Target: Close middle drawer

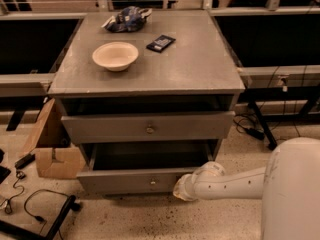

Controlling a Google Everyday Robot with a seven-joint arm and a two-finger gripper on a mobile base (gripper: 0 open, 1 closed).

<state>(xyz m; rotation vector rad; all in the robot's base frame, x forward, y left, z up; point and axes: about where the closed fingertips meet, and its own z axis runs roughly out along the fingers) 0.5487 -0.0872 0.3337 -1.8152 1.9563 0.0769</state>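
The middle drawer [130,180] is a grey drawer with a small brass knob [153,183]. It stands pulled out from the grey cabinet [200,59], with its plain grey box showing. My gripper [184,188] is at the end of the white arm, low at the right end of the drawer's front panel and against it. The taller drawer front [100,128] above is pulled out slightly. The lowest drawer is hidden under the open one.
A white bowl [115,55], a dark packet [160,42] and a crumpled blue bag [126,19] lie on the cabinet top. A cardboard box [52,151] and cables [35,206] lie on the floor at left. Table legs and cables are at right [257,126].
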